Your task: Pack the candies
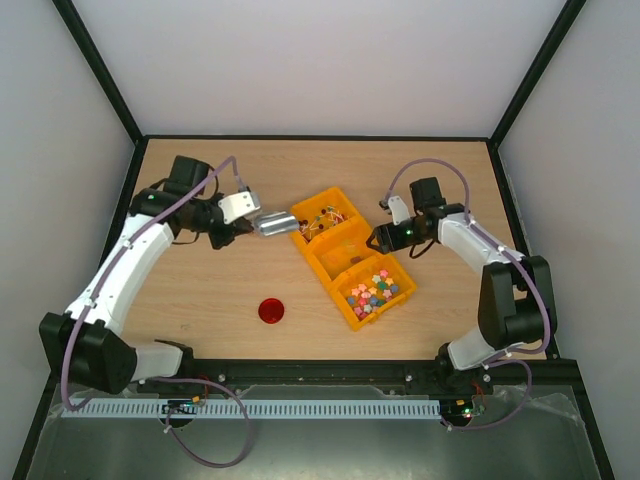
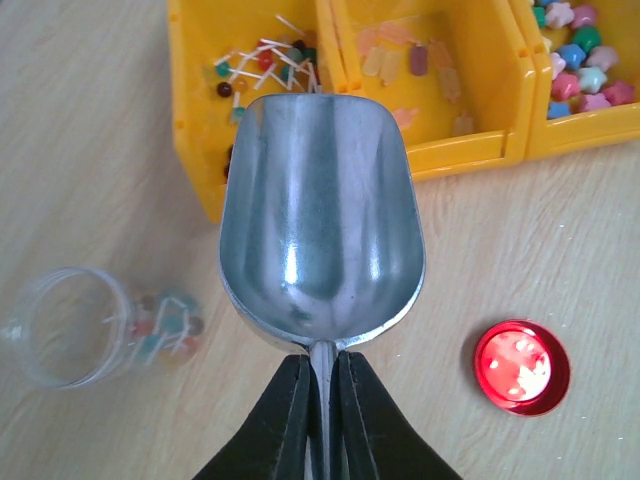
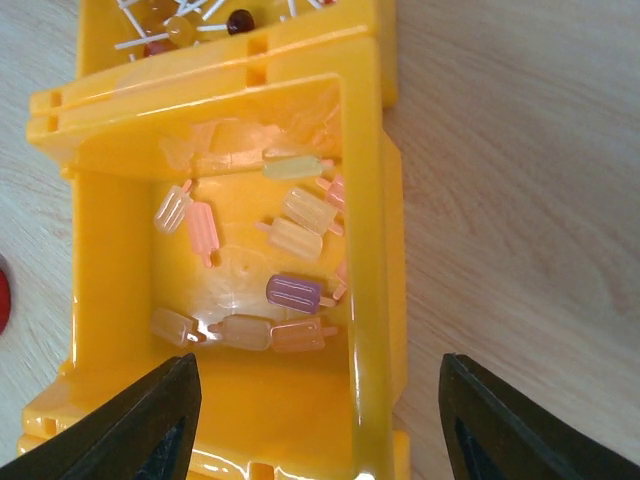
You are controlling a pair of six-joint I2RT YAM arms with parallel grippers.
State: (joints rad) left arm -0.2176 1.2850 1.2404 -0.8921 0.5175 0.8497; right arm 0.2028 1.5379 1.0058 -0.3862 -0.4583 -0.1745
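The candies (image 1: 372, 292) are tiny pastel sweets filling the near-right compartment of a yellow three-part bin (image 1: 390, 303); they also show in the left wrist view (image 2: 585, 60). My left gripper (image 2: 322, 365) is shut on the handle of an empty metal scoop (image 2: 320, 215). The scoop's mouth is at the rim of the far compartment, which holds lollipops (image 2: 262, 62). In the top view the left gripper (image 1: 245, 212) and scoop (image 1: 274, 224) are left of the bin. My right gripper (image 3: 315, 400) is open and empty above the middle compartment, which holds popsicle-shaped sweets (image 3: 293, 292).
A red lid (image 1: 271, 311) lies on the table in front of the bin and also shows in the left wrist view (image 2: 521, 366). A clear jar (image 2: 70, 325) with a few lollipops inside stands upright left of the scoop. Dark frame rails edge the table.
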